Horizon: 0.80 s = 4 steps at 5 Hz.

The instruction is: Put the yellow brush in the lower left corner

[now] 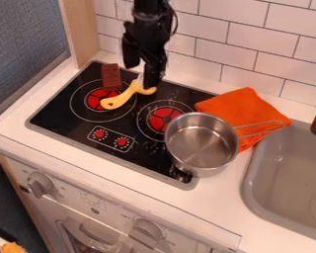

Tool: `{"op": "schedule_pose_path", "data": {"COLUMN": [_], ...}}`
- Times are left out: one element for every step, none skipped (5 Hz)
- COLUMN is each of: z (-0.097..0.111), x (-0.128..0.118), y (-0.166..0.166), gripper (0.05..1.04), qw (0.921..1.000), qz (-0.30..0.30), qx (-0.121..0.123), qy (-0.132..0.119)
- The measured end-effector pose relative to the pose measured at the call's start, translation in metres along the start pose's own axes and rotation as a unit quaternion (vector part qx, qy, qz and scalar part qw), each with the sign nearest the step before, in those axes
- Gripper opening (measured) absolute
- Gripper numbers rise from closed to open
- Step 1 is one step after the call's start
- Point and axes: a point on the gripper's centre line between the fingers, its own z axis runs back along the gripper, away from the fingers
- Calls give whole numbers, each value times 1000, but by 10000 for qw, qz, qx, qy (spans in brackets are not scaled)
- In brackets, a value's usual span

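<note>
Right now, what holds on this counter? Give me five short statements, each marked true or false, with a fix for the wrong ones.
1. The yellow curved brush lies over the left red burner of the black glass stovetop. True.
2. The dark brown ridged block is inside the grey sink. False: it is on the stovetop, towards the back left.
3. The handle of the silver metal pot extends over the orange cloth. True.
4. The black robot hand is over the pot. False: it is at the back of the stovetop, by the brush.
5. The brush is already in the stovetop's lower left corner. False: it lies farther back.
</note>
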Motion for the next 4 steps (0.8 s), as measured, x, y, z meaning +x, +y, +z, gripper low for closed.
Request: {"op": "schedule_pose_path", "data": {"z": [-12,-26,-35,-36], "x": [5,2,0,2], "y": [2,-1,2,4], "gripper": [1000,999,1000,1001], "qw": [10000,9996,9993,9994], "qz": [-34,-117,-53,-21], "qx": [-17,-134,-180,-167], "qy": [77,196,319,301]}}
